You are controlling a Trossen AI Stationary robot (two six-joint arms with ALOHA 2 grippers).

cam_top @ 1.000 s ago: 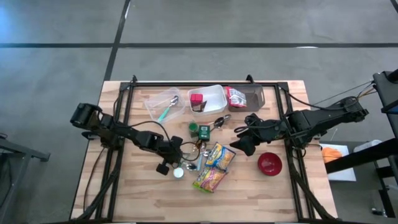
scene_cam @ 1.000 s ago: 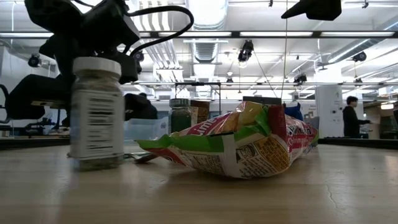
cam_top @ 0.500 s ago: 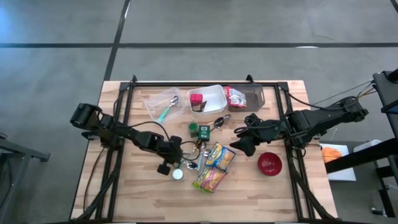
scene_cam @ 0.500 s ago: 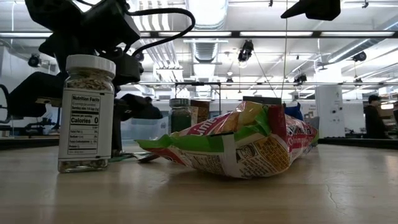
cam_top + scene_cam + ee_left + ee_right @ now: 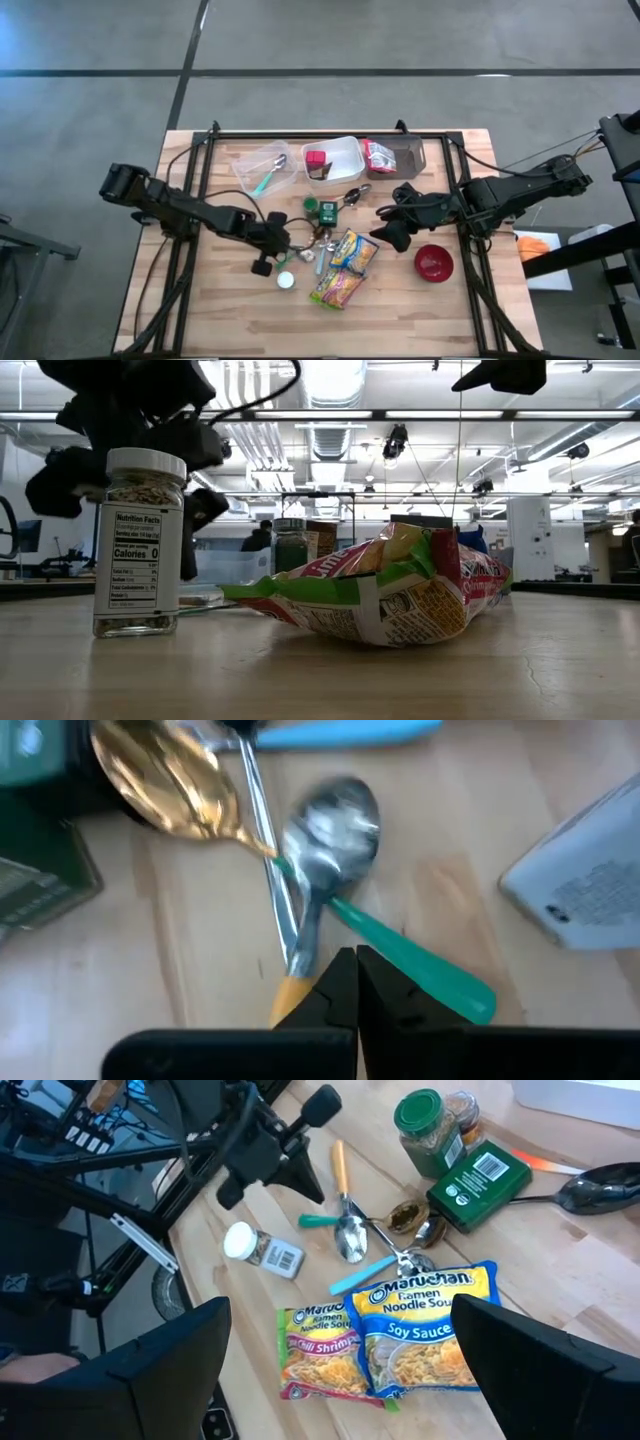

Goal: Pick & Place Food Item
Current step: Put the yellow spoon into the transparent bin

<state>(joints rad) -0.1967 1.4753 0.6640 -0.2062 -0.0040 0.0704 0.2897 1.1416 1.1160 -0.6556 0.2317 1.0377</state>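
Two ramen packets lie near the table's middle: a yellow-blue soy-sauce one [image 5: 355,250] [image 5: 420,1330] and a chili one [image 5: 337,288] [image 5: 325,1350]. Left of them stands a white-capped spice jar [image 5: 286,281] [image 5: 138,545], upright on its base. Several spoons [image 5: 325,830] lie crossed on the wood. My left gripper [image 5: 283,243] [image 5: 357,982] hangs shut just above the spoons' handles, with nothing between its fingers. My right gripper [image 5: 392,235] [image 5: 340,1380] hovers open, high above the table, right of the packets.
Clear tubs [image 5: 265,165] [image 5: 335,158] and a dark tray [image 5: 395,155] line the far edge. A green-lidded jar [image 5: 313,207] and a green box [image 5: 328,211] stand behind the spoons. A red bowl [image 5: 434,263] sits right of the packets. Bare wood lies along the near edge.
My left gripper has risen a little off the spoons and rolled slightly; it has barely moved sideways. The spice jar, blurred a second ago, has shifted and turned about, and stands still and upright.
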